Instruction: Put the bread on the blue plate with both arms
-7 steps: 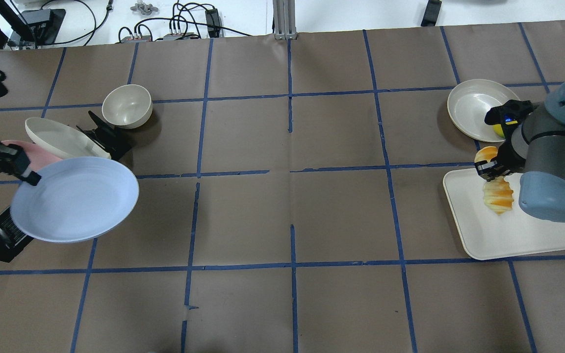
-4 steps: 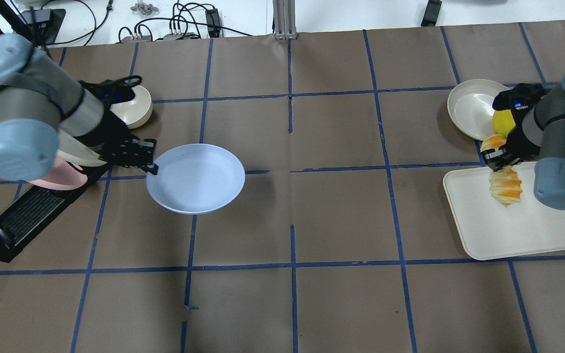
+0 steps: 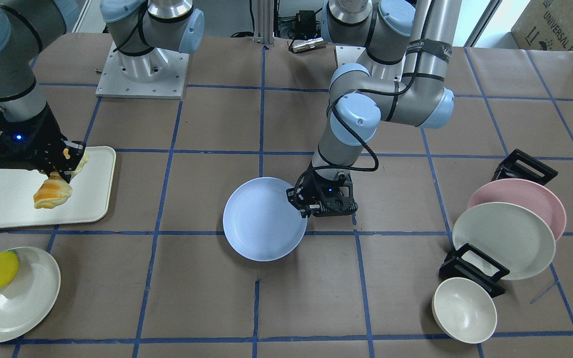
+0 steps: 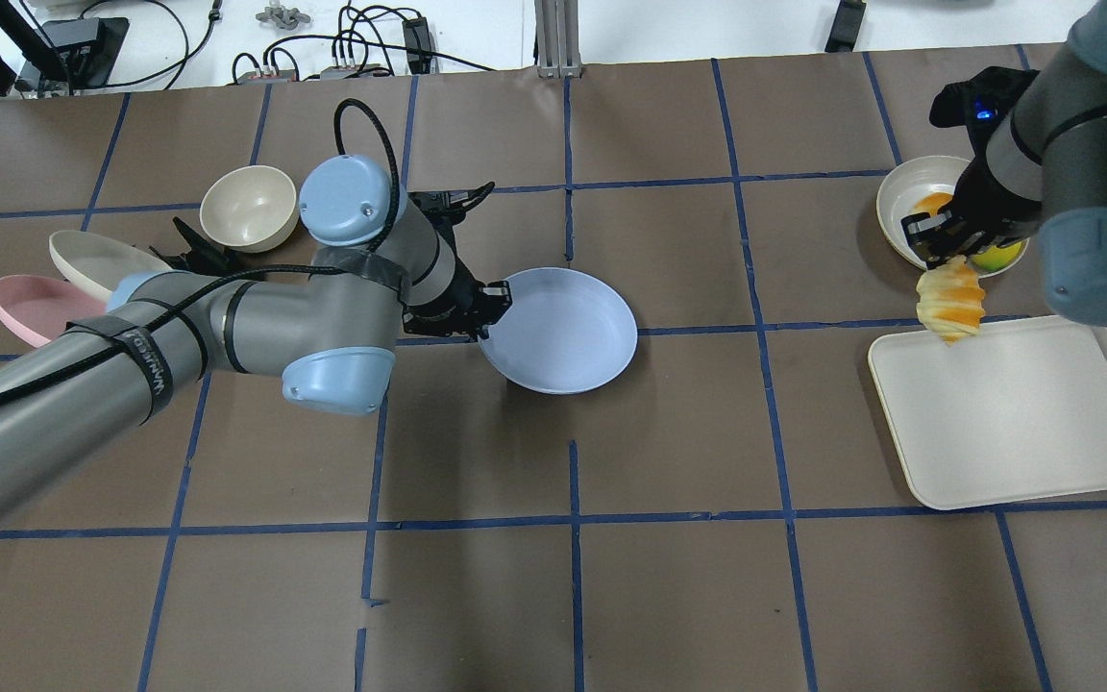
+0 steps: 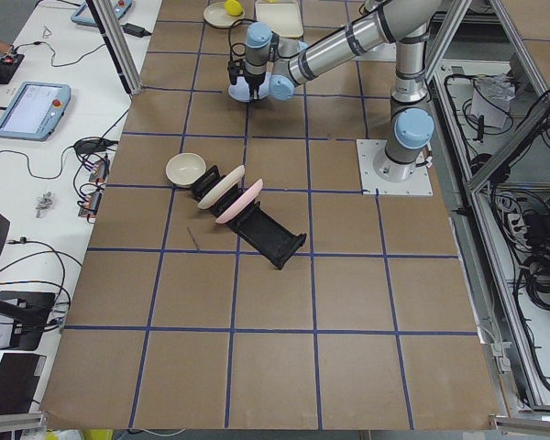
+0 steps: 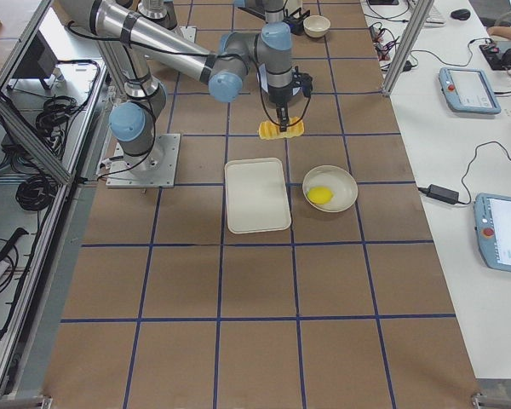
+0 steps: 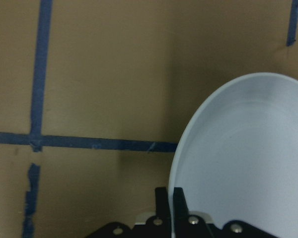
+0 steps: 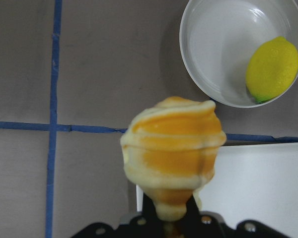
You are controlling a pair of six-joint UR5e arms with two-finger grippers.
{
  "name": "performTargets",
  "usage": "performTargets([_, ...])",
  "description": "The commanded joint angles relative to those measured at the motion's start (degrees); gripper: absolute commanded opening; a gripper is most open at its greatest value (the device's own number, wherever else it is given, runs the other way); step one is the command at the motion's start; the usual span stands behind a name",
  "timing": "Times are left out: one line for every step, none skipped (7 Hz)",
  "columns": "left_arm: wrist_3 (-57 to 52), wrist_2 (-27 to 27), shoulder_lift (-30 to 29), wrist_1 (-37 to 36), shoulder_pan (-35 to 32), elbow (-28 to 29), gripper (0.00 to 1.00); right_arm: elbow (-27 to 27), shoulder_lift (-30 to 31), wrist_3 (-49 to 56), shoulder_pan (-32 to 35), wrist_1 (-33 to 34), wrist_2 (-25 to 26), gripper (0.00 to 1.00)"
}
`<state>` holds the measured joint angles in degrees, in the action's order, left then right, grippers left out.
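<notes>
My left gripper (image 4: 488, 312) is shut on the near-left rim of the blue plate (image 4: 561, 330). It holds the plate level and low over the middle of the table. The plate also shows in the front view (image 3: 264, 219) and in the left wrist view (image 7: 243, 163). My right gripper (image 4: 944, 256) is shut on the upper end of the bread (image 4: 950, 300). The striped roll hangs down in the air over the far left corner of the white tray (image 4: 1015, 423). The bread shows in the middle of the right wrist view (image 8: 171, 148).
A cream plate (image 4: 904, 202) with a yellow lemon (image 4: 1000, 256) sits beyond the tray, under my right wrist. At the far left a black rack holds a pink plate (image 4: 30, 306) and a cream plate (image 4: 97, 261). A cream bowl (image 4: 248, 207) stands beside it.
My left arm has carried the blue plate from beside the rack rightward to the table's middle. My right gripper has lifted the bread off the tray and moved it toward the far edge.
</notes>
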<state>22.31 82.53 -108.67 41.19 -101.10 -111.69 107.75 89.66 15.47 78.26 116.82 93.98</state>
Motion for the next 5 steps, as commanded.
performTargets([1.11,3.94,-0.23,-0.24,-0.43,1.73,0.99,-3.95,-0.97,-12.76,7.05,-5.53,-0.54,0.28])
performTargets([-11.46,4.04,0.12,7.25,3.59,6.18,1.00,-3.95,-0.98,-21.36,10.91,-7.11,-3.59,0.28])
performTargets([-12.71,3.96,0.47,20.29,6.68,13.10,1.00,-4.04,-1.76,-22.49,14.60,-7.74,-3.80,0.28])
performTargets([-12.90,4.13,0.91,30.25,7.58,19.08,1.00,-4.04,-2.64,-22.50,17.77,-8.44,-4.24,0.28])
performTargets([-14.90,6.05,2.13,36.44,8.02,22.62,1.00,-4.13,-4.22,-22.50,20.68,-8.28,-8.24,0.28])
